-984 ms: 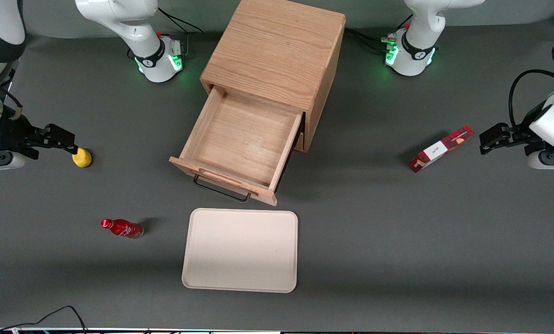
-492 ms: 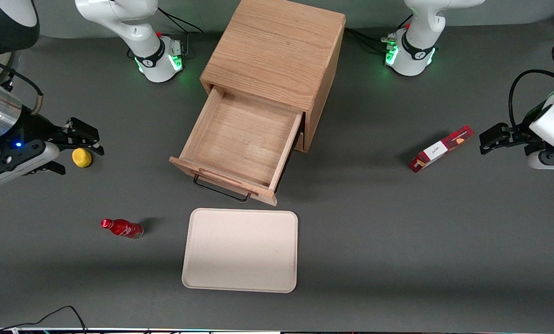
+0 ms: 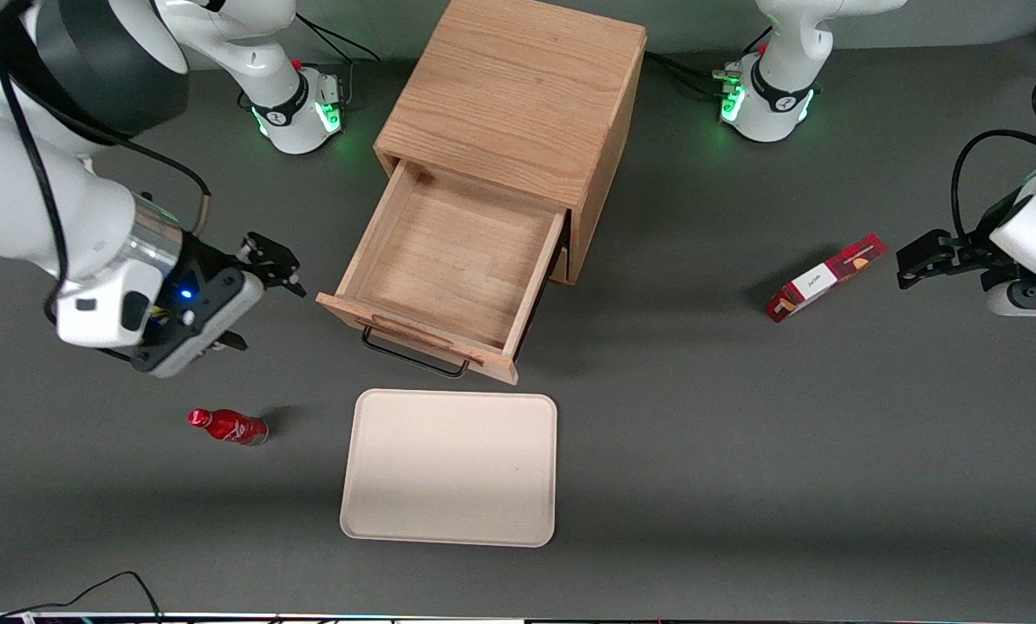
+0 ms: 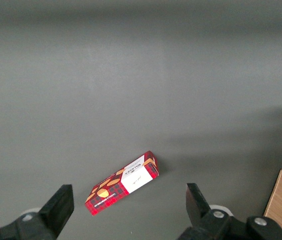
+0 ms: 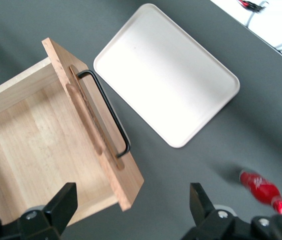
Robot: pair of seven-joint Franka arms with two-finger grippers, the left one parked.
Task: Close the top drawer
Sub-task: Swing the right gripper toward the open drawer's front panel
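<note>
This place looks like a robotics laboratory, not a home. Two white robot arms stand bolted on a wide dark grey table, their bases glowing with green lights and fed by black cables. On the table lie only a few unrelated things, well apart: an oak cabinet, a beige tray, a red bottle and a red carton (an arrangement typical for a test).
</note>
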